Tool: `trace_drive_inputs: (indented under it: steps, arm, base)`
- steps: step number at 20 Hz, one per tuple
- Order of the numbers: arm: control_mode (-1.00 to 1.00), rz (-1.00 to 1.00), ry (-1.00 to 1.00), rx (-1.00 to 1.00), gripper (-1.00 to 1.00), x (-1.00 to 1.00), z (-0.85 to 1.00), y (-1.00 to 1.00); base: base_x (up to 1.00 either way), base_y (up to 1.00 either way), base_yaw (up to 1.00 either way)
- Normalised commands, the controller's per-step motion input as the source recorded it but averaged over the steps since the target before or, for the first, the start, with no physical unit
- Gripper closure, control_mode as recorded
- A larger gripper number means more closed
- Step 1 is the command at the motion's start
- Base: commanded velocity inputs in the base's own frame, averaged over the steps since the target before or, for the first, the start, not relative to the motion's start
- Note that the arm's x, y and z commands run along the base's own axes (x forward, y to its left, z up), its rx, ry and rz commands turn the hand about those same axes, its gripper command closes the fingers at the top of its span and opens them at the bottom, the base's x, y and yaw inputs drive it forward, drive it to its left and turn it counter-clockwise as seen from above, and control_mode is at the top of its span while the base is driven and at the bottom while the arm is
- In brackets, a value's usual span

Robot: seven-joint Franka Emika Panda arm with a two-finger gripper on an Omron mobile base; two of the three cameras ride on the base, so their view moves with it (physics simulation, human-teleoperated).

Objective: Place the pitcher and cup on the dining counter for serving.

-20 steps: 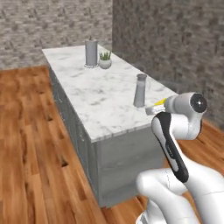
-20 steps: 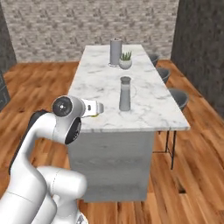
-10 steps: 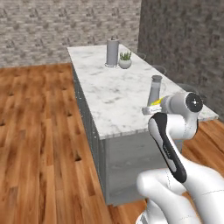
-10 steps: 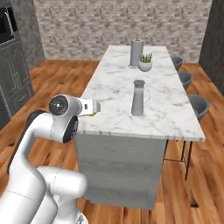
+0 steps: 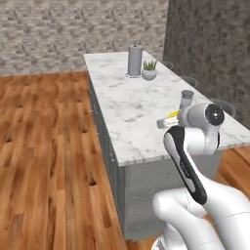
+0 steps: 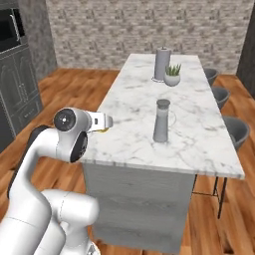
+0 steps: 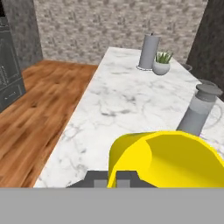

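Pitcher [image 6: 162,121] already stands upright on the dining desk [image 6: 129,104], roughly mid-slab toward the near end, so that half looks done. In the right base view it sits at abt 6 o'clock from the straight grey cylinder [image 6: 162,63] and the small potted plant [image 6: 173,75], well apart from both.

Cup [image 7: 164,159] not set down yet. It's in the gripper [image 7: 114,178], fingers pressed shut on its rim/wall; hand view shows the yellow mouth right at the bottom, directly ahead of the finger tips. In the left base view a bit of yellow cup [image 5: 171,116] pokes out at 9 o'clock from the wrist, over the near part of the desk top. In the right base view the gripper [image 6: 103,122] sits at the desk's near left edge, at abt 9 o'clock from the pitcher, near but not touching.

From the hand view, pitcher is at abt 1 o'clock beyond the cup; bare marble lies at 11–12 o'clock.

Left to do, by my read: carry cup further over the top, lower it onto free marble beside the pitcher w/o knocking it, release, pull back. Call it past halfway.
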Motion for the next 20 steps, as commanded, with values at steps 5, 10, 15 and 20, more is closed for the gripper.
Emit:
trace_drive_inputs:
  steps: [5, 10, 15, 20]
  arm:
    - [1.00, 0.00, 0.00, 0.00, 1.00, 0.00, 0.00, 0.00]
    - [-1.00, 0.00, 0.34, 0.00, 1.00, 0.36, 0.00, -0.01]
    - [-1.00, -0.01, 0.60, 0.00, 1.00, 0.94, 0.00, 0.00]
    - [-1.00, -0.01, 0.36, -0.01, 1.00, 0.55, -0.02, 0.00]
  base:
    - [0.63, -0.21, 0.00]
    - [0.24, -0.04, 0.00]
    - [0.00, 0.00, 0.00]
    - [0.00, 0.00, 0.00]
